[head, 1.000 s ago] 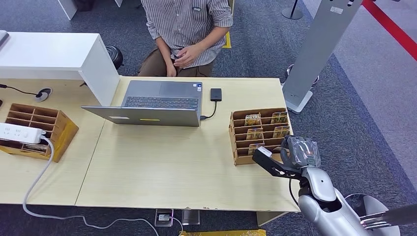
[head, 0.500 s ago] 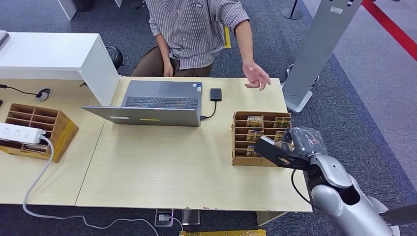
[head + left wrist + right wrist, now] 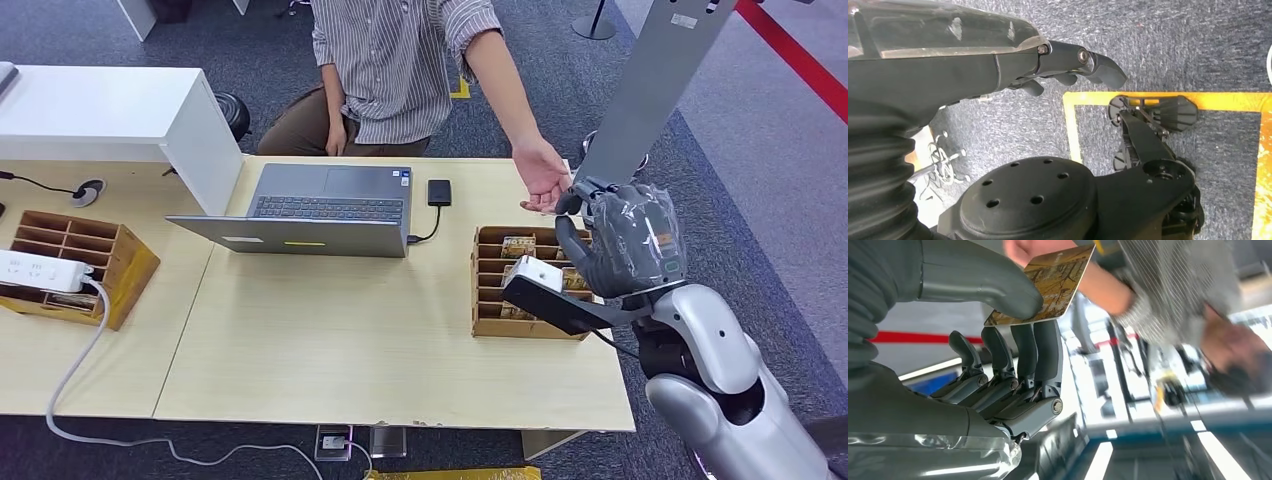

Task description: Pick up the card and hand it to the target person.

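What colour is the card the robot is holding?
Golden brown with a dark branchy pattern; the card shows best in the right wrist view.

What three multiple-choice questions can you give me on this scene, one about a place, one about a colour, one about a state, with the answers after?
1. Where does the small black box lie?
A. beside the laptop
B. in the card rack
C. on the floor

2. What colour is the card in the right hand?
A. plain blue
B. golden brown
C. bright red

3. What is the right hand doing?
A. hanging with nothing in it
B. pinching the card
C. pressing the laptop keys

Answers:
1 A, the small box rests on the desk by the laptop's corner.
2 B, the right wrist view shows a golden-brown print.
3 B, thumb and fingers clamp the card near the person's hand.
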`<act>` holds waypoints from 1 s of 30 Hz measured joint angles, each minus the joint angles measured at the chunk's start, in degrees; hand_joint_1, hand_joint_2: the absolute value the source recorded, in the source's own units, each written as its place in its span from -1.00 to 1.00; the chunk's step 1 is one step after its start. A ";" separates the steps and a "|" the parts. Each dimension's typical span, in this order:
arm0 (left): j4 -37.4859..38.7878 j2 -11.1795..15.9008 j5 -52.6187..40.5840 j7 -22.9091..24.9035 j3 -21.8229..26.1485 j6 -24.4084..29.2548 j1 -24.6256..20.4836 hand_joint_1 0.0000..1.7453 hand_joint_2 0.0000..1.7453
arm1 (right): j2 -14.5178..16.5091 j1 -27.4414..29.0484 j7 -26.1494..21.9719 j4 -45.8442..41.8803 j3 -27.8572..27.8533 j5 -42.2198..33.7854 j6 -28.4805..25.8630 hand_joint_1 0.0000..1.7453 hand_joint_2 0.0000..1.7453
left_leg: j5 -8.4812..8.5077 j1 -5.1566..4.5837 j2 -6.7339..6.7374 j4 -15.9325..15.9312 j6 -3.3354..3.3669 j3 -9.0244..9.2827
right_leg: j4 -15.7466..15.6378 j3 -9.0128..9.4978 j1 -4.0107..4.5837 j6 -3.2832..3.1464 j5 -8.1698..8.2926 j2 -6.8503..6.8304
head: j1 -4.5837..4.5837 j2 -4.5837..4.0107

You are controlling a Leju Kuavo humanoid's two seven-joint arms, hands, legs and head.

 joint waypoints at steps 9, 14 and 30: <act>-0.01 -0.68 -0.09 -0.64 -0.39 0.01 -0.24 -1.00 1.00 | 5.55 -0.51 -7.62 10.15 4.10 11.59 -25.15 0.64 1.00 | 0.00 0.01 -0.03 -0.01 0.00 -0.03 | 0.01 0.00 0.00 0.00 0.00 -0.03 | 0.01 0.00; 0.00 -0.89 -0.08 -0.76 -0.49 0.31 -0.26 -1.00 1.00 | 8.20 -0.72 -7.28 18.18 5.58 14.48 -32.94 0.64 1.00 | 0.00 0.01 -0.03 0.00 0.00 -0.04 | 0.01 -0.01 0.00 0.00 0.00 -0.03 | 0.02 0.00; 0.00 -0.91 -0.48 -1.50 -0.87 0.14 -0.24 -1.00 -1.00 | 10.68 -2.59 -1.68 30.08 9.24 20.05 -33.23 -1.00 1.00 | 0.00 0.00 -0.03 0.00 0.00 -0.02 | 0.01 -0.02 0.00 0.00 0.00 -0.03 | 0.03 0.00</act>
